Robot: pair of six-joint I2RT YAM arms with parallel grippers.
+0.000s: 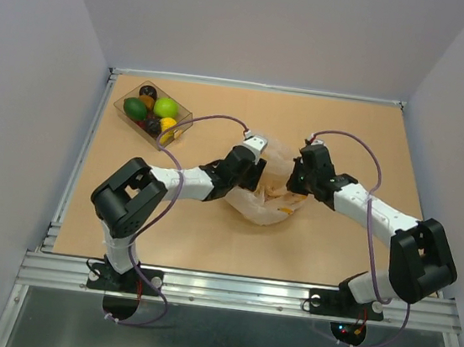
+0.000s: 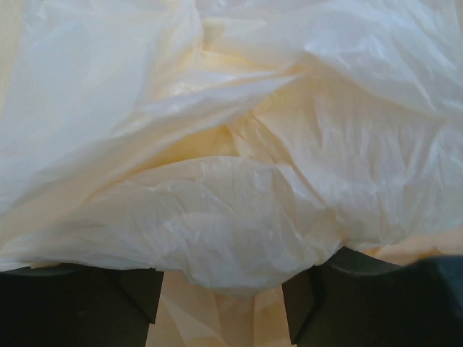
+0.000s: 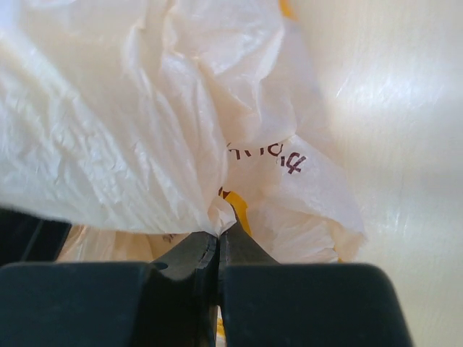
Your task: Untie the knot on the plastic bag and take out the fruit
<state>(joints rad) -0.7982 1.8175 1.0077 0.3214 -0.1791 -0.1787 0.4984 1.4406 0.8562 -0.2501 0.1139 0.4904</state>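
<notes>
The cream-white plastic bag point(image 1: 270, 197) lies crumpled in the middle of the table between my two grippers. My left gripper point(image 1: 254, 169) is open at the bag's left side; in the left wrist view its jaws point(image 2: 223, 289) stand wide apart with a bulge of the bag point(image 2: 231, 181) hanging between them. My right gripper point(image 1: 297, 180) is at the bag's right side, shut on a pinch of the bag point(image 3: 130, 144), as the right wrist view shows point(image 3: 218, 235). I see no knot. The fruit lies in the tray: bright green point(image 1: 166, 107), dark green point(image 1: 136, 109), orange point(image 1: 146, 102), yellow point(image 1: 168, 122).
The clear rigid tray point(image 1: 123, 100) stands at the back left and also holds a black round piece point(image 1: 148, 91) and dark red pieces point(image 1: 153, 127). Grey walls close in the table on three sides. The arms' cables loop over the table.
</notes>
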